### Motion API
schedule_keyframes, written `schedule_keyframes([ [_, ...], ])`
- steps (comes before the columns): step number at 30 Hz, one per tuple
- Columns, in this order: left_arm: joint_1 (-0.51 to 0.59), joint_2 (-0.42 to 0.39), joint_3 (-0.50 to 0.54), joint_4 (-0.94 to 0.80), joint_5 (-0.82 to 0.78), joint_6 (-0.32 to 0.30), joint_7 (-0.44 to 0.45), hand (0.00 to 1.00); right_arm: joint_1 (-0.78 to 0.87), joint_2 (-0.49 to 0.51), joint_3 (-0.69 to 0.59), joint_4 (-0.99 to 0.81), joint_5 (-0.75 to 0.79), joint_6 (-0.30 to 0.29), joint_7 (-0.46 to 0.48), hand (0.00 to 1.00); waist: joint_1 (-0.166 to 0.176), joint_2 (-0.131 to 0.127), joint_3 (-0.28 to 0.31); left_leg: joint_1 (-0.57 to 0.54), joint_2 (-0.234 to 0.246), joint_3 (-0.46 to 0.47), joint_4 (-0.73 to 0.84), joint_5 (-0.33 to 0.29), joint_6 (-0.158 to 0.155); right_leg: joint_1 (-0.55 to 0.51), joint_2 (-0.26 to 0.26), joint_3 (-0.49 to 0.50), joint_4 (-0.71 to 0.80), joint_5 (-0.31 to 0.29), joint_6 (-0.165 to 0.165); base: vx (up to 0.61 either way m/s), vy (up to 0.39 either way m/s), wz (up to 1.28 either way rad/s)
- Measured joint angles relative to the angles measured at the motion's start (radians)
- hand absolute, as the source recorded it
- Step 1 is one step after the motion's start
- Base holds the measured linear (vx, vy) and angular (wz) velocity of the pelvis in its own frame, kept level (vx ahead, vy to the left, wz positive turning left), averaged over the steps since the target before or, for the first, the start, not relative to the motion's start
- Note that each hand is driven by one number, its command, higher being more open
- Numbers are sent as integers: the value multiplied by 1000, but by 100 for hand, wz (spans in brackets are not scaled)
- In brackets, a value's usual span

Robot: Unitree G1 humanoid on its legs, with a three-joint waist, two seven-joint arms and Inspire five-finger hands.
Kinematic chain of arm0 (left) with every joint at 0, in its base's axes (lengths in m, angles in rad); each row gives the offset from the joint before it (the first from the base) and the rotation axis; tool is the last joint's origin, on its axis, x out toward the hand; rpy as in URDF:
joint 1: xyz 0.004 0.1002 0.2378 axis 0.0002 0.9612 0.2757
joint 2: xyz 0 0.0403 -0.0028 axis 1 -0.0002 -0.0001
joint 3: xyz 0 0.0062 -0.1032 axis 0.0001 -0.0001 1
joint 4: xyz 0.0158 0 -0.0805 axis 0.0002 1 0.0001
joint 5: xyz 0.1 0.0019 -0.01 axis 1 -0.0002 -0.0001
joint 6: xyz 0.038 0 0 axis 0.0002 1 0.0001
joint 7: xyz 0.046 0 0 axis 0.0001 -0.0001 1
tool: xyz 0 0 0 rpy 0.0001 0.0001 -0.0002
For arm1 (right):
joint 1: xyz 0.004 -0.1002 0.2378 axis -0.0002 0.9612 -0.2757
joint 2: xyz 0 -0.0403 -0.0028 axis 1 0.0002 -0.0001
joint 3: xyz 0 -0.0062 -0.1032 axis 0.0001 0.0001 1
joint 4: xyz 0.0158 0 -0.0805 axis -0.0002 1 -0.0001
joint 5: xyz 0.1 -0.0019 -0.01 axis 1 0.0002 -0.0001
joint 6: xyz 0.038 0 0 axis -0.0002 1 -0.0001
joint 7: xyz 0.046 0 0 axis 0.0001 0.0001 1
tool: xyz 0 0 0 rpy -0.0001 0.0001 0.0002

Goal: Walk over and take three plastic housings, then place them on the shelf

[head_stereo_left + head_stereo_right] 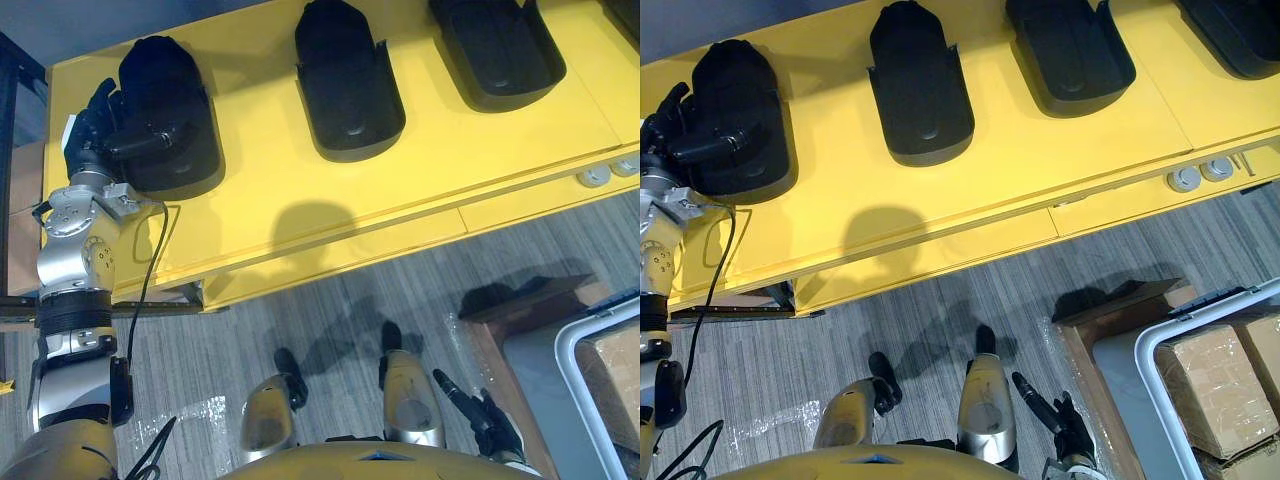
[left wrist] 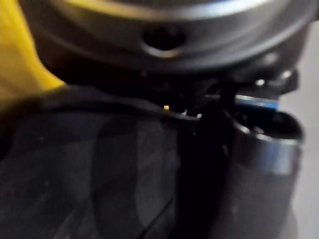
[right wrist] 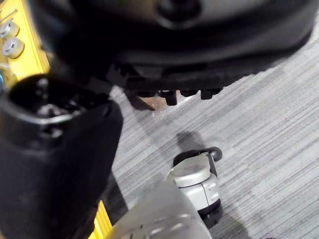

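Long yellow flat-topped shelf [image 1: 1040, 170] carries four black oval plastic housings in a row. Left hand [image 1: 675, 125] is open at the leftmost housing [image 1: 745, 110], thumb across its top. Middle housing [image 1: 920, 85], third housing [image 1: 1070, 50] and edge-cropped fourth housing [image 1: 1240, 30] sit apart. Right hand [image 1: 1065, 425] hangs low over grey striped floor [image 1: 890, 320], fingers relaxed. Brown cardboard boxes [image 1: 1220, 385] lie inside a white frame [image 1: 1155, 375].

Grey striped floor [image 1: 890, 310] beneath right hand [image 1: 1065, 425]. Brown wooden board [image 1: 1120, 300] just ahead of hand. White-framed cart [image 1: 1147, 343] just to hand's right, cardboard boxes [image 1: 1215, 385] inside. Two silver round knobs [image 1: 1184, 179] side by side, well ahead of hand.
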Motion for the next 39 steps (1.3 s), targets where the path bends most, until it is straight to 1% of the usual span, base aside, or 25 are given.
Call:
schedule_keyframes([
  [2, -30, 0, -15, 21, 58, 16, 30, 100, 0, 0, -4, 3, 19, -1, -5, 100, -5, 0, 0, 3, 0, 1, 0, 0, 0, 2, 1, 1, 0, 0, 0, 0, 0, 0],
  [6, -53, 3, -44, 48, 120, 25, 43, 100, 0, 0, -8, 23, 18, -17, -7, 100, -7, 1, -1, 24, -1, 5, -3, 0, 0, 18, 1, 3, -2, 0, 0, 6, 1, -3],
  [9, -59, 24, -89, 49, 192, 60, 57, 100, 0, 5, -24, 55, 16, -22, 7, 100, -8, 1, -2, 58, -3, 7, -17, 1, -2, 48, 4, 3, -17, 0, 0, 6, -3, -3],
  [11, -59, 50, -113, 53, 198, 70, 58, 100, 0, 8, -31, 89, 16, -27, 9, 100, -10, 2, -5, 80, -6, 8, -32, 5, -3, 68, 6, 2, -26, 0, 0, 5, -3, -2],
  [13, -69, 84, -132, 56, 230, 76, 62, 100, 0, 14, -45, 138, 15, -28, 10, 100, -12, 4, -19, 108, -17, 5, -73, 21, -5, 87, 6, -4, -43, 2, 3, 13, -6, 2],
  [15, -86, 123, -150, 61, 230, 76, 61, 100, 0, 24, -61, 168, 14, -24, 10, 100, -16, 7, -38, 124, -22, 0, -99, 35, -3, 104, 6, -14, -59, 4, 4, 44, -12, 11],
  [17, -106, 141, -153, 60, 227, 72, 60, 100, 0, 36, -87, 192, 13, -19, 9, 100, -14, 9, -61, 146, -24, -5, -122, 42, -3, 129, 9, -24, -76, 4, 4, 55, -7, 10],
  [19, -109, 157, -153, 51, 216, 33, 60, 100, 0, 41, -107, 219, 11, -18, 9, 100, -14, 15, -104, 176, -25, -8, -143, 44, -4, 169, 13, -36, -106, 4, 5, 75, 3, 7],
  [20, -109, 157, -153, 39, 212, 29, 60, 100, 0, 42, -112, 228, 11, -18, 9, 100, -13, 19, -116, 183, -26, -10, -149, 45, -4, 177, 13, -39, -111, 4, 5, 88, 12, 8],
  [22, -109, 158, -153, -28, 147, -12, 59, 100, -4, 42, -138, 259, 10, -18, 10, 100, -5, 27, -157, 207, -30, -13, -167, 48, -3, 213, 13, -49, -139, 6, 8, 65, 16, 9],
  [23, -109, 158, -153, -49, 134, -23, 58, 100, -7, 42, -144, 267, 10, -18, 10, 100, -1, 29, -166, 212, -31, -13, -172, 49, -3, 218, 13, -52, -143, 7, 8, 39, 13, 12],
  [24, -109, 160, -153, -86, 107, -57, 59, 100, -18, 44, -159, 281, 11, -18, 10, 100, -2, 31, -177, 224, -35, -18, -188, 56, -4, 232, 12, -61, -153, 8, 9, 24, 6, 10],
  [25, -109, 161, -153, -104, 92, -76, 58, 100, -24, 44, -163, 287, 12, -19, 9, 100, -2, 32, -181, 231, -36, -21, -197, 60, -5, 240, 12, -65, -159, 9, 10, 10, 4, 15],
  [26, -109, 161, -153, -151, 60, -118, 56, 100, -40, 46, -174, 306, 12, -19, 9, 100, -1, 34, -202, 231, -37, -25, -207, 66, -6, 245, 14, -69, -171, 14, 10, -5, 0, 10],
  [28, -107, 161, -153, -210, 26, -174, 56, 100, -54, 47, -186, 311, 12, -19, 9, 100, 6, 36, -220, 234, -38, -25, -226, 77, -8, 246, 16, -72, -181, 21, 9, -8, -2, 4],
  [29, -99, 160, -151, -253, 8, -221, 56, 100, -67, 47, -199, 316, 11, -19, 9, 100, 9, 37, -221, 247, -40, -24, -238, 83, -9, 259, 17, -73, -194, 29, 10, 0, 0, 0],
  [30, -90, 158, -150, -281, -8, -241, 56, 100, -70, 46, -203, 317, 11, -19, 8, 100, 10, 37, -222, 252, -40, -24, -242, 84, -9, 266, 18, -74, -201, 32, 11, -50, 1, -3],
  [31, -51, 148, -133, -359, -25, -297, 55, 100, -78, 45, -212, 316, 10, -21, 8, 100, 12, 38, -225, 263, -44, -23, -256, 89, -9, 282, 18, -79, -217, 39, 13, -45, 1, -1],
  [32, -39, 144, -128, -377, -25, -312, 55, 100, -78, 45, -214, 316, 10, -22, 8, 100, 12, 39, -228, 264, -44, -23, -258, 89, -9, 283, 18, -80, -218, 40, 13, -55, 6, 3],
  [34, 80, 71, -62, -503, -25, -409, 54, 100, -77, 45, -219, 317, 9, -30, 5, 100, 17, 45, -253, 264, -53, -26, -286, 103, -7, 285, 15, -87, -240, 52, 20, -23, 12, 8],
  [35, 149, 18, -28, -555, -24, -453, 52, 100, -77, 47, -219, 318, 9, -30, 1, 100, 23, 43, -261, 265, -56, -28, -297, 109, -7, 287, 15, -92, -247, 56, 20, -5, 13, 15],
  [36, 250, -70, 8, -614, -23, -514, 45, 100, -76, 54, -217, 318, 9, -30, -4, 100, 29, 48, -274, 266, -57, -36, -302, 113, -8, 293, 15, -99, -249, 56, 20, -3, -1, 21],
  [37, 367, -178, 30, -662, -9, -565, 33, 100, -73, 65, -215, 318, 8, -29, -14, 100, 40, 36, -283, 266, -56, -45, -303, 114, -9, 302, 15, -111, -255, 56, 20, 1, -10, 24],
  [38, 428, -234, 34, -686, 0, -585, 32, 100, -72, 74, -212, 314, 8, -29, -19, 100, 45, 40, -288, 268, -56, -54, -303, 115, -9, 312, 16, -121, -260, 56, 21, -11, -26, 33],
  [39, 550, -343, 33, -729, 47, -613, 37, 100, -73, 89, -199, 311, -6, -29, -29, 100, 54, 27, -290, 270, -56, -69, -311, 122, -10, 322, 16, -136, -263, 56, 20, -21, -28, 40],
])
